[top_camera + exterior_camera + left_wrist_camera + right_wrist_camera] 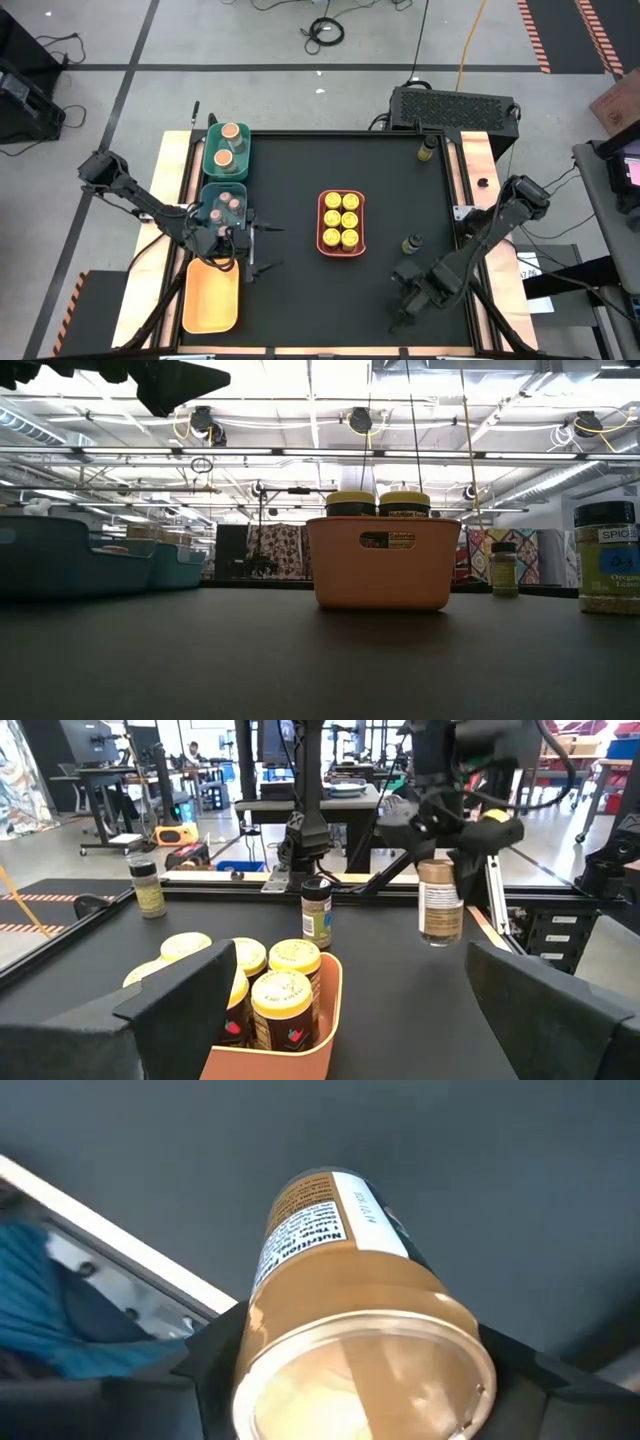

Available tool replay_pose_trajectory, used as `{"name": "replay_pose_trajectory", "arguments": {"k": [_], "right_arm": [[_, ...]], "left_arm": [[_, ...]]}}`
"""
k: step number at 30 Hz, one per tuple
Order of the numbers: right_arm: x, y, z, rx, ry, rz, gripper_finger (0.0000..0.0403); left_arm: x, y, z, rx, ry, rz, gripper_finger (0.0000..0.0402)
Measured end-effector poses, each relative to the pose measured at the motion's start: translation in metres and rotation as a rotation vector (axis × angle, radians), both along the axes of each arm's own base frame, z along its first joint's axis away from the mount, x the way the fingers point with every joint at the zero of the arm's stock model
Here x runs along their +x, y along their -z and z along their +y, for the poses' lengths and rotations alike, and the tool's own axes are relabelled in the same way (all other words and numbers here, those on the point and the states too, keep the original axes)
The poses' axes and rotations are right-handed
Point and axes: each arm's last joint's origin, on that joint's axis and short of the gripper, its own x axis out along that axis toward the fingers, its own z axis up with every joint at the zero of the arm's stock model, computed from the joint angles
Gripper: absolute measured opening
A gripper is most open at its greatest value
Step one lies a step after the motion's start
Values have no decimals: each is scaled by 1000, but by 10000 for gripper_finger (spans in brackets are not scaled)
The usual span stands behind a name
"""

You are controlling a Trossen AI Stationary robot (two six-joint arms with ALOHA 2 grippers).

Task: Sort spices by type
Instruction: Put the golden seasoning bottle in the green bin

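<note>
My right gripper (405, 295) hangs over the table's near right part, shut on a spice jar (440, 902) with a tan lid and tan contents. My left gripper (250, 245) waits open beside the teal tray (207, 190), which holds small pinkish-lidded jars. Several yellow-lidded jars (341, 220) stand in the coral tray (322, 222) at mid-table. Tan-lidded jars (229, 142) stand in the green tray (210, 160). Two dark-lidded jars stand upright on the black table, one (411, 243) near my right gripper, one (428, 148) at the far right. My right gripper pinches the jar's upper end (268, 1348) between its two fingers (205, 1365), one on each side. The fingers come from above and point down along the jar. The jar hangs upright below them, its bottom (441, 940) clear of the table.
A yellow tray (212, 296) lies at the near left with nothing in it. Bare black table spreads between the coral tray and the left trays, and in front of the coral tray. Copper-coloured rails (478, 160) edge the table's sides.
</note>
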Motion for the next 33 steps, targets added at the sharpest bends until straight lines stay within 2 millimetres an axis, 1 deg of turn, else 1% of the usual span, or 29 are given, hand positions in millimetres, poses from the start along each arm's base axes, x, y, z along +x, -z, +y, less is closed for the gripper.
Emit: {"name": "replay_pose_trajectory", "arguments": {"k": [3,7,9,11,13,15,17,20,24,27,31,33], "right_arm": [[18,-8,-16,-32,-45,-83,257],[48,-25,-48,-78,-138,-230,261],[67,-36,-64,-81,-211,-351,263],[85,-52,-79,-85,-293,-498,264],[99,-69,-98,-90,-370,-618,263],[108,-84,-117,-109,-441,-707,262],[113,-95,-139,-165,-492,-753,262],[118,-105,-175,-274,-543,-794,263],[122,-108,-224,-401,-555,-816,264],[127,-105,-257,-482,-535,-826,264],[141,-91,-289,-567,-512,-824,264],[151,-77,-303,-568,-507,-807,265]], "left_arm": [[0,1,0,4,0,7,395],[0,1,0,-17,-1,12,395],[0,2,0,-12,-1,21,395],[0,3,1,-3,-5,30,395],[1,3,3,6,-22,30,395],[4,3,8,17,-46,28,395],[6,2,14,15,-77,25,395],[9,-2,27,-6,-134,6,395],[7,-13,48,-36,-214,-24,395],[1,-23,64,-63,-276,-3,395],[-12,-39,85,-133,-351,110,395],[-21,-46,93,-152,-372,172,395]]}}
